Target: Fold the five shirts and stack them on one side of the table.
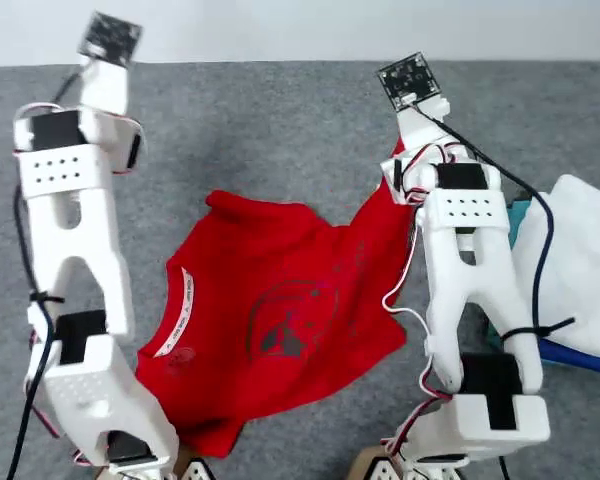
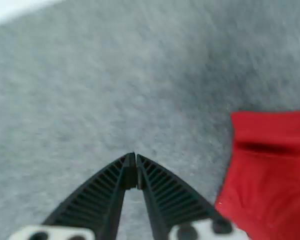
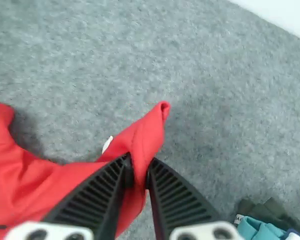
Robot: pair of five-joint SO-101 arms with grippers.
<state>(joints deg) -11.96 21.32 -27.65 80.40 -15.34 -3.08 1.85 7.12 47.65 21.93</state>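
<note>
Right hand grasps the red shirt by an edge, probably to spread it for folding. Left hand, clenched and empty, hovers over the desk.

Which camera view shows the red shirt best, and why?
The high view: the red shirt lies spread across the grey table, collar and print visible. The right wrist view shows a fold pinched in the right gripper; the left wrist view shows an edge beside the left gripper.
</note>
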